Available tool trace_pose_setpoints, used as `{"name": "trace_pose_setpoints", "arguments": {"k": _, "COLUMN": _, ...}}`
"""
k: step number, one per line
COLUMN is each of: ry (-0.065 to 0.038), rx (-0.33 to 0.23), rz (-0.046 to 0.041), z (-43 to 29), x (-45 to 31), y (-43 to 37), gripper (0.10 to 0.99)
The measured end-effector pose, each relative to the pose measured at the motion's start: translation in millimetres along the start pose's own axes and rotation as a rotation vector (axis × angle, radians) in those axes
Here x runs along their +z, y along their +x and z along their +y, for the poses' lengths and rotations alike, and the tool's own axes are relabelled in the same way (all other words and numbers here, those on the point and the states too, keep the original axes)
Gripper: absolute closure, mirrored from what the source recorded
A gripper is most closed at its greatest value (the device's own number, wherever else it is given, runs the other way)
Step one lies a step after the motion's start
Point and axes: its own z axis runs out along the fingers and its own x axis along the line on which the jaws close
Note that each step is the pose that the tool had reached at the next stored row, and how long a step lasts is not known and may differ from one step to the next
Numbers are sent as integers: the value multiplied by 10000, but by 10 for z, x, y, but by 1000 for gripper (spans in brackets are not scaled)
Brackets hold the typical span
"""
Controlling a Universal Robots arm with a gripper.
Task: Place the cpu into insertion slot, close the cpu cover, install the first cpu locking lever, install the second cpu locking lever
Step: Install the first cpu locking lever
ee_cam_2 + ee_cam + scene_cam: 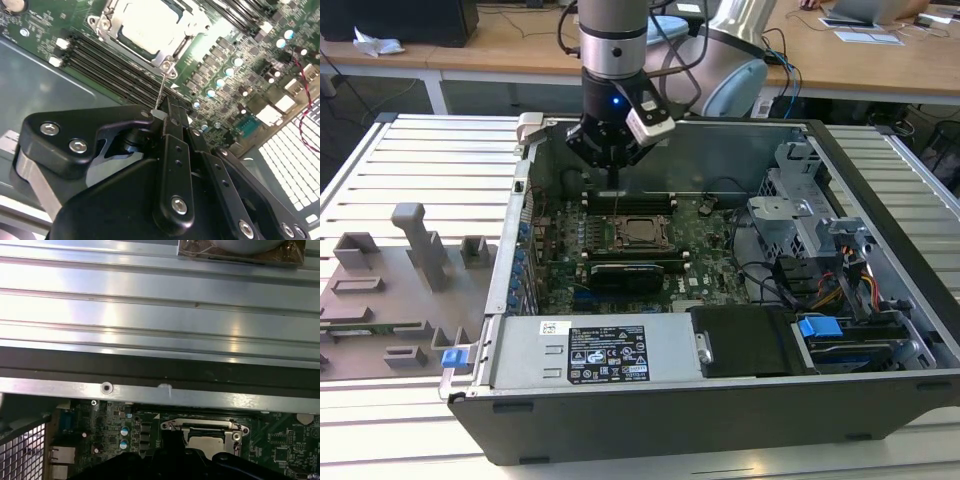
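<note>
The cpu (150, 22) lies flat in the insertion slot (640, 243) on the motherboard, its pale metal top showing. The cpu cover (132, 50) is down around it as a silver frame, also seen in the first wrist view as the cpu cover (205, 424). A thin wire locking lever (161, 87) rises from the socket's corner screw up to my gripper (167, 107). The gripper is shut on the lever's upper end. In the exterior view the gripper (617, 183) hangs just above and behind the socket, inside the open computer case.
Long black memory slots (100, 60) run beside the socket. A black card (630, 272) lies in front of it, and a power supply (610, 350) sits at the case front. A drive cage (800, 215) stands at the exterior view's right. Grey fixtures (410, 260) stand outside the case.
</note>
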Motion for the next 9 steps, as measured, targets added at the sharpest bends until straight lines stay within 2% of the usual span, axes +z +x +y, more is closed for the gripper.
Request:
{"name": "trace_pose_setpoints", "arguments": {"k": 3, "ry": -1, "rx": -2, "rz": 10, "z": -3, "x": 4, "y": -46, "gripper": 980}}
{"name": "trace_pose_setpoints", "arguments": {"k": 9, "ry": -2, "rx": 0, "rz": 15, "z": -5, "x": 28, "y": -65, "gripper": 980}}
